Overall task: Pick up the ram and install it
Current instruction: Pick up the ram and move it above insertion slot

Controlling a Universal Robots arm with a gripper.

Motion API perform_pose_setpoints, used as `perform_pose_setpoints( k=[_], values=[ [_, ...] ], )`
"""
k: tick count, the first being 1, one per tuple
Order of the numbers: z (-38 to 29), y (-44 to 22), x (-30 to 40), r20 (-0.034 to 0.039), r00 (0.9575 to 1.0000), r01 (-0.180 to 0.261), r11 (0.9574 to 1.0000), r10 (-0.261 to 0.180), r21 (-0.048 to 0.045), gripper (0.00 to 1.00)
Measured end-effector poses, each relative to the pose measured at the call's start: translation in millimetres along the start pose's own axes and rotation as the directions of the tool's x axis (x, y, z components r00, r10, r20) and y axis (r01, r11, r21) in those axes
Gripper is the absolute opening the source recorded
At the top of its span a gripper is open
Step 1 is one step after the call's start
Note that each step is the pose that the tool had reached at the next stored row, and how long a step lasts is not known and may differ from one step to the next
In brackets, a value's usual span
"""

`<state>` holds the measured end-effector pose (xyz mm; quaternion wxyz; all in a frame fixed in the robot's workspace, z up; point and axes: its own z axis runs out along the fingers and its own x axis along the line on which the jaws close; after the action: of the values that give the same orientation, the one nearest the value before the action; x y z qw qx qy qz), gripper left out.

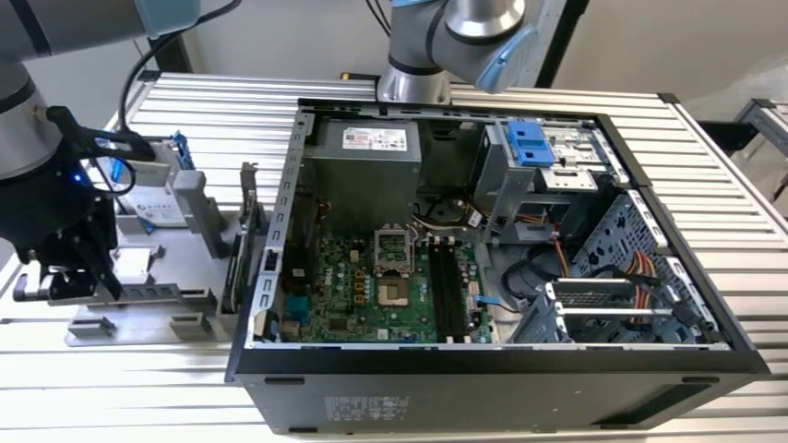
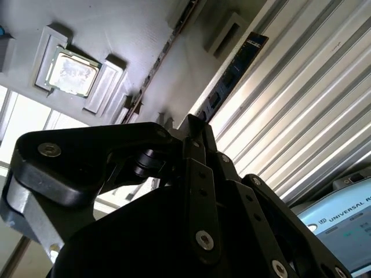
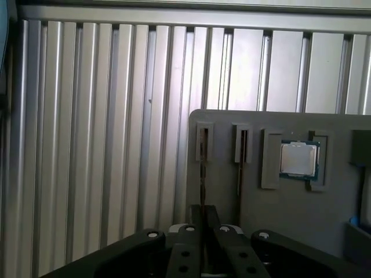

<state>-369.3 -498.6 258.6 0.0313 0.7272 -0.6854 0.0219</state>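
Above the gray holder [image 3: 301,220] beside the case [image 1: 493,392], the gripper [image 3: 203,211] is raised clear of the slot. It is clamped on the ram [image 2: 230,74], which is held on edge.

Ribbed metal table [image 1: 726,185] stood before a pale wall [image 1: 283,37]. A dark post [image 1: 560,41] rose behind the table; a grey frame [image 1: 766,120] stood beside it. Light streaked its ribs.

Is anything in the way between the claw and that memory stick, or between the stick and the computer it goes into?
Nothing separates them: the gripper has its fingers shut on the ram, which is held on edge above the grey holder. Towards the black motherboard slots, the case's side wall rises between holder and board.
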Motion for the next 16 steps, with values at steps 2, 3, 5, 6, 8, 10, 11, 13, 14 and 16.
perform_pose_setpoints(
  k=[2,3,5,6,8,10,11,13,14,16],
  values=[
    [-1.8,0.0,0.1,0.0000,1.0000,0.000,1.0000,0.000,0.0000,0.00],
    [-2.6,0.0,0.2,0.0000,1.0000,0.000,1.0000,0.000,0.0001,0.00],
    [-4.6,0.1,0.4,0.0000,1.0000,0.000,1.0000,0.000,0.0000,0.00],
    [-5.5,0.1,0.4,0.0000,1.0000,0.000,1.0000,0.000,0.0000,0.00],
    [-7.2,0.0,0.6,0.0000,1.0000,0.000,1.0000,0.000,0.0000,0.00],
    [-8.8,0.0,0.7,0.0000,1.0000,0.000,1.0000,0.000,0.0000,0.00],
    [-9.5,0.0,0.8,0.0000,1.0000,0.000,1.0000,0.000,0.0001,0.00],
    [-10.9,0.1,0.9,0.0000,1.0000,0.000,1.0000,0.000,0.0000,0.00],
    [-11.7,0.2,0.9,0.0000,1.0000,0.000,1.0000,0.000,0.0000,0.00],
    [-13.2,0.2,1.0,0.0000,1.0000,0.000,1.0000,0.000,0.0000,0.00]
  ],
)
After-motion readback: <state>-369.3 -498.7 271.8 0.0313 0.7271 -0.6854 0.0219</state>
